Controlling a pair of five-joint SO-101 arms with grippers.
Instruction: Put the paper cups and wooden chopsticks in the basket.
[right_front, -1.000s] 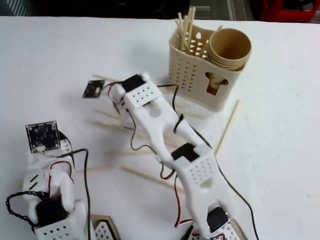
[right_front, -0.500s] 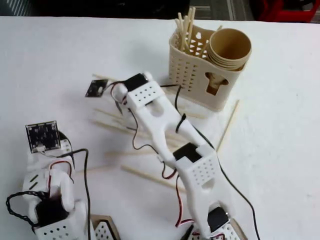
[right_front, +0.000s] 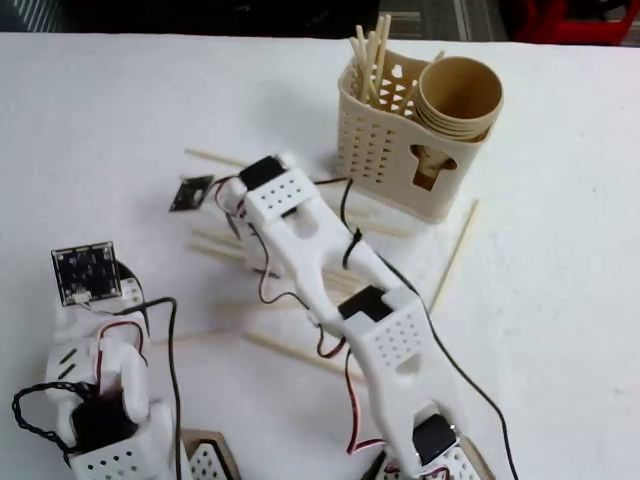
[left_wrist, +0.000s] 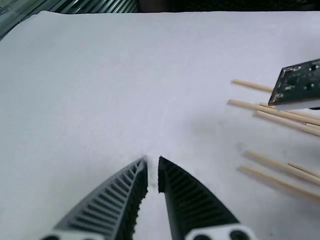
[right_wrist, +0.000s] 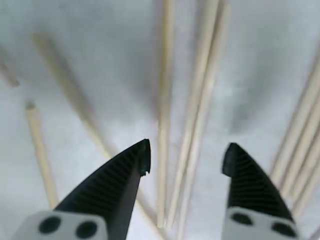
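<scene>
A cream basket (right_front: 385, 150) stands at the back right, holding stacked paper cups (right_front: 460, 95) and several wooden chopsticks (right_front: 368, 50). More chopsticks lie loose on the white table (right_front: 215, 245) (right_front: 455, 255) (right_front: 290, 350). My right arm's wrist (right_front: 275, 190) hangs over the loose pile left of the basket. My right gripper (right_wrist: 186, 157) is open just above the pile, with two or three chopsticks (right_wrist: 200, 100) lying lengthwise in the gap between its fingers, none gripped. My left gripper (left_wrist: 152, 167) is shut and empty over bare table, with chopsticks (left_wrist: 280, 112) off to its side.
The left arm (right_front: 100, 390) is folded at the near left corner. The right arm's small camera board (right_front: 190, 192) sticks out beside its wrist. Cables loop along both arms. The table's far left and right sides are open white surface.
My right arm's wrist has drawn back toward the near side and a little lower, uncovering a chopstick at the far left of the pile. The left arm has not moved.
</scene>
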